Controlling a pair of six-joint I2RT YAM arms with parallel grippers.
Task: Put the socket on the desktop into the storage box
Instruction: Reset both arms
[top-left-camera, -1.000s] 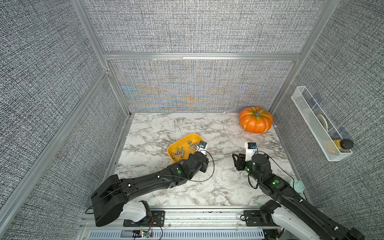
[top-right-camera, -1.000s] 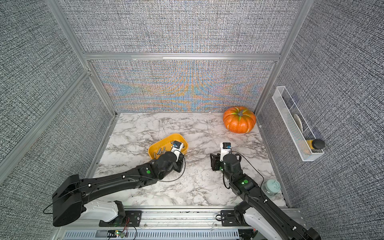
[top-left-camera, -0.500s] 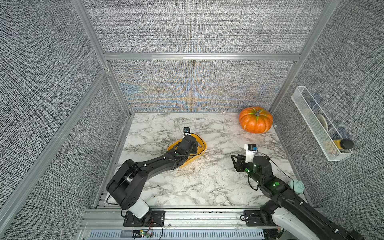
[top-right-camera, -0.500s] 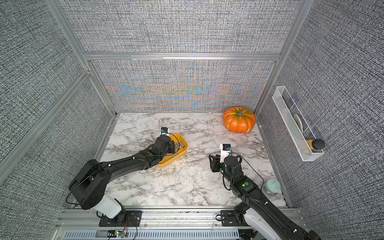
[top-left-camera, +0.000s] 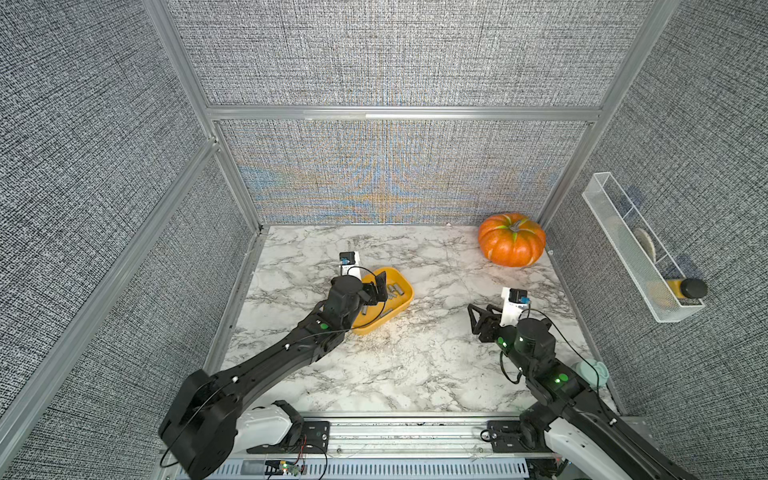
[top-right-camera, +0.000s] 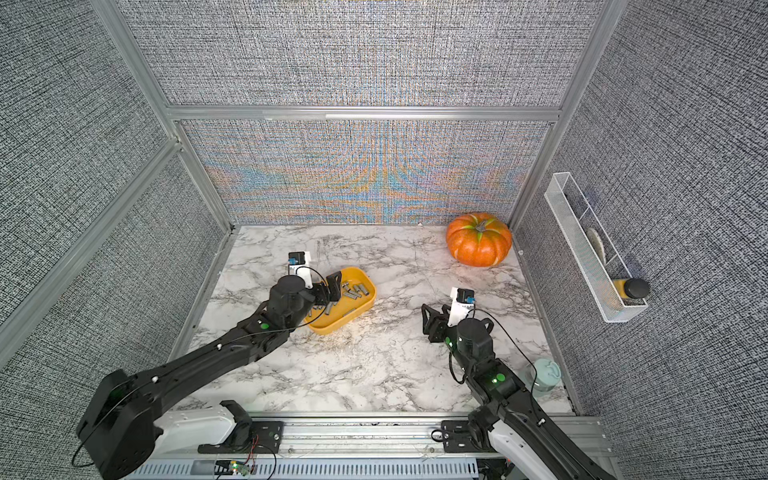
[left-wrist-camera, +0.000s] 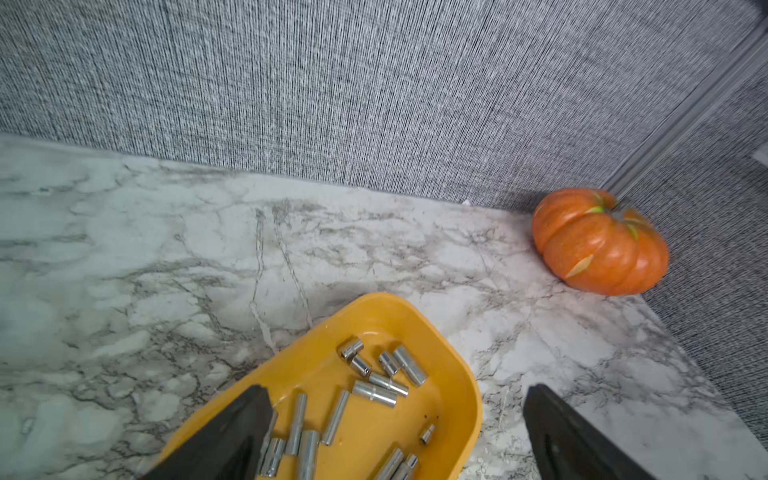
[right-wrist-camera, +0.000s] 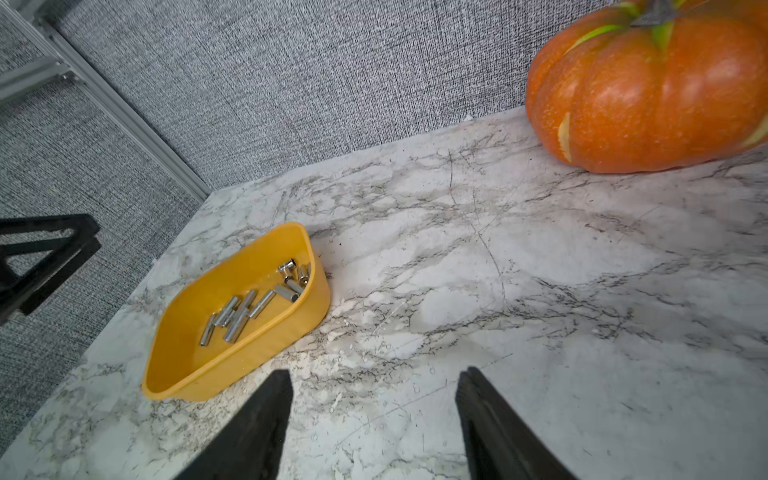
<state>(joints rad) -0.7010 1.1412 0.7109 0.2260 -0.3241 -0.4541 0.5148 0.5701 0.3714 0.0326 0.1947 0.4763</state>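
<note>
Your left claw (left-wrist-camera: 397, 390) hangs wide open over the storage box (right-wrist-camera: 232, 365) — the sockets (right-wrist-camera: 249, 307) lie inside it. Your right claw (right-wrist-camera: 374, 370) stands open too, empty, above the desk (right-wrist-camera: 498, 291).

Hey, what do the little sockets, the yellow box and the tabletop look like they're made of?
Sockets: bright metal, likely chrome-plated steel, judging by the mirror-like glints on them.
Storage box: yellow-orange moulded plastic with a smooth, slightly glossy wall and rounded corners.
Desktop: marble-look surface, white with grey veining. Whether it is real stone or printed laminate is unclear.
</note>
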